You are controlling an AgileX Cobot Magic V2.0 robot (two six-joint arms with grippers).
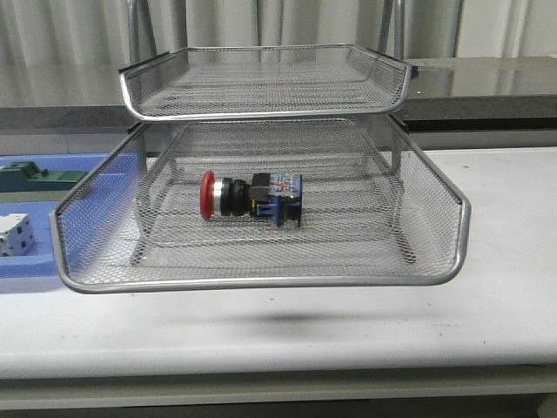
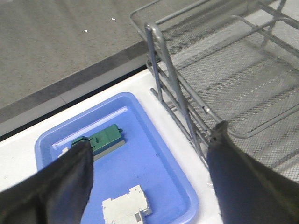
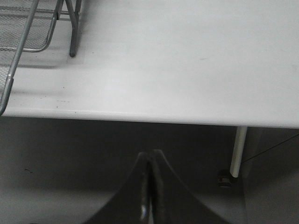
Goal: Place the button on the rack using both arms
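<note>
Both sets of fingers are free: the left gripper [image 2: 149, 177] spread wide above the blue tray [image 2: 154, 163], the right gripper [image 3: 149, 186] pressed closed off the table edge [image 3: 140, 114]. Farther out, the button [image 1: 251, 197] lies on its side in the rack [image 1: 261, 280], seemingly delivered.

The rack [image 1: 261, 279] has its upright posts cut by the front view's top edge, so any higher tier is unseen; the blue tray [image 1: 35, 261] runs off the left edge and partly behind the mesh; the white block [image 1: 16, 235] is cropped there too, its markings too small to read; the green block [image 1: 39, 177] is half hidden; in the left wrist view one of the left tool's fingers [image 2: 60, 186] covers part of the tray's left side.
</note>
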